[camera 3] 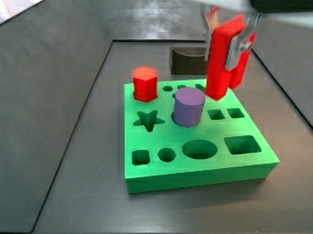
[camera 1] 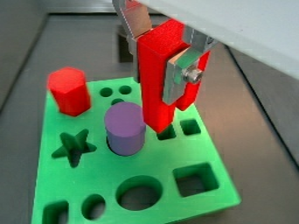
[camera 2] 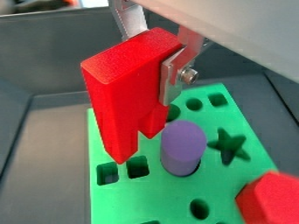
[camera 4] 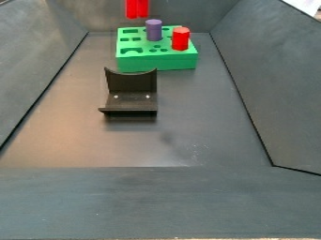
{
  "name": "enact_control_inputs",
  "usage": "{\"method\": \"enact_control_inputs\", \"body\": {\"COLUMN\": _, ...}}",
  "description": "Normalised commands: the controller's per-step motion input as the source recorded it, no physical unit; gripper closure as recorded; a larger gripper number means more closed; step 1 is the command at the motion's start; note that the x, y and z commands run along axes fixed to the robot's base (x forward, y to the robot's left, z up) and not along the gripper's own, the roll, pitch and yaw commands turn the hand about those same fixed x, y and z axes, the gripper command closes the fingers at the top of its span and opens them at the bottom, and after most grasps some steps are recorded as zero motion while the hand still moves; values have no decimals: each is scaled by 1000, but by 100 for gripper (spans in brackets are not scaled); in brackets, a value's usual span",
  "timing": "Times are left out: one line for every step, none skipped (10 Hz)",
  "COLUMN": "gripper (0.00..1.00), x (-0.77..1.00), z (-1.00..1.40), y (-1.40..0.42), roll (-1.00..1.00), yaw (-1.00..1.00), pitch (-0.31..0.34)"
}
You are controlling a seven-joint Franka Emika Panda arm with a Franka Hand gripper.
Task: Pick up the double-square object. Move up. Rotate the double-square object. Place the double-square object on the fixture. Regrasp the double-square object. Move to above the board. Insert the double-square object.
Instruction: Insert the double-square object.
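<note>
1. The silver fingers [camera 1: 184,72] clamp the double-square object [camera 1: 159,74] near its upper end, so it hangs upright from the gripper [camera 1: 163,61]
2. In a side view the gripper [camera 3: 232,41] holds the red piece above the board [camera 3: 196,169], its lower end over the small square holes at about 2 o'clock from the purple cylinder [camera 3: 188,106]
3. A red hexagonal peg [camera 3: 145,84] stands in the board at 10 o'clock from the cylinder
4. The fixture [camera 4: 129,91] sits on the floor, well apart from the board, at 12 o'clock from it in that side view
</note>
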Motion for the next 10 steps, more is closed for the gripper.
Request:
{"method": "enact_control_inputs", "body": {"gripper": 100, "x": 0, "z": -357, "y": 6, "roll": 66, "yaw": -1000, "pitch": 0}}
{"method": "enact_control_inputs", "body": {"gripper": 100, "x": 37, "z": -334, "y": 40, "roll": 74, "yaw": -963, "pitch": 0}}
{"method": "enact_control_inputs", "body": {"gripper": 100, "x": 243, "z": -237, "y": 154, "roll": 77, "yaw": -826, "pitch": 0}}
{"method": "enact_control_inputs", "body": {"gripper": 100, "x": 371, "z": -129, "y": 220, "roll": 36, "yaw": -760, "pitch": 0}}
{"method": "enact_control_inputs", "body": {"gripper": 100, "x": 454, "z": -60, "y": 257, "roll": 0, "yaw": -720, "pitch": 0}}
{"method": "enact_control_inputs", "body": {"gripper": 100, "x": 571, "z": 0, "y": 74, "roll": 0, "yaw": -391, "pitch": 26}}
{"method": "enact_control_inputs", "body": {"gripper": 100, "x": 34, "z": -106, "y": 0, "roll": 0, "yaw": 0, "pitch": 0}}
{"method": "enact_control_inputs", "body": {"gripper": 100, "x": 434, "z": -417, "y": -40, "roll": 36, "yaw": -114, "pitch": 0}}
{"method": "enact_control_inputs", "body": {"gripper": 100, "x": 377, "z": -531, "y": 0, "roll": 163, "yaw": -209, "pitch": 0}}
{"method": "enact_control_inputs", "body": {"gripper": 100, "x": 180, "z": -600, "y": 3, "roll": 249, "yaw": -263, "pitch": 20}}
